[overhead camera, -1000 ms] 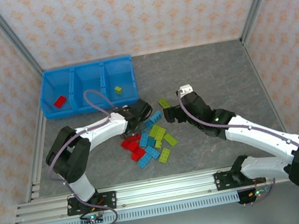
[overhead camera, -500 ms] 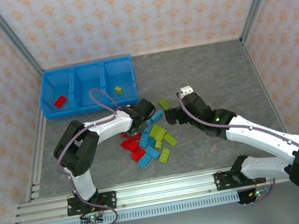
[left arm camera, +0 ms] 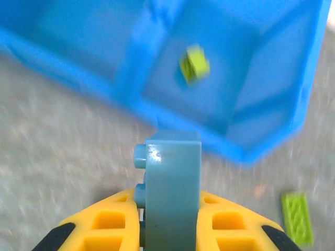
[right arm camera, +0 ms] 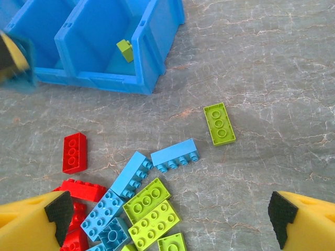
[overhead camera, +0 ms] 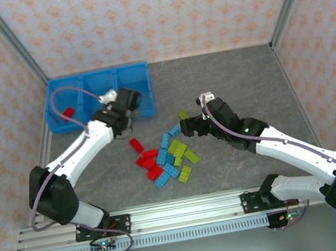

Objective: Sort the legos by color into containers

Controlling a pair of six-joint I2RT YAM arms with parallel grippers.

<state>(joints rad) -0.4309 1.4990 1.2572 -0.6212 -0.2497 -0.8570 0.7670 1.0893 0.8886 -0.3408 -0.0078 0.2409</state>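
My left gripper (left arm camera: 170, 230) is shut on a light blue lego (left arm camera: 172, 188), held upright between the yellow fingers (left arm camera: 110, 225). In the top view the left gripper (overhead camera: 127, 103) hovers at the front wall of the right bin of the blue containers (overhead camera: 95, 75). That bin (left arm camera: 225, 138) holds one green lego (left arm camera: 194, 64). A red lego (overhead camera: 69, 111) lies in the left bin. My right gripper (right arm camera: 170, 214) stands open above the pile of red, blue and green legos (overhead camera: 167, 158), with nothing between its fingers.
A single green lego (right arm camera: 219, 123) lies apart, to the right of the pile. A red lego (right arm camera: 74, 152) lies between pile and bins. Metal frame posts and patterned walls enclose the table (overhead camera: 237, 75).
My left gripper closed on the light blue lego at the pile and has swung up and left to the bins' front edge. The right arm has barely shifted.
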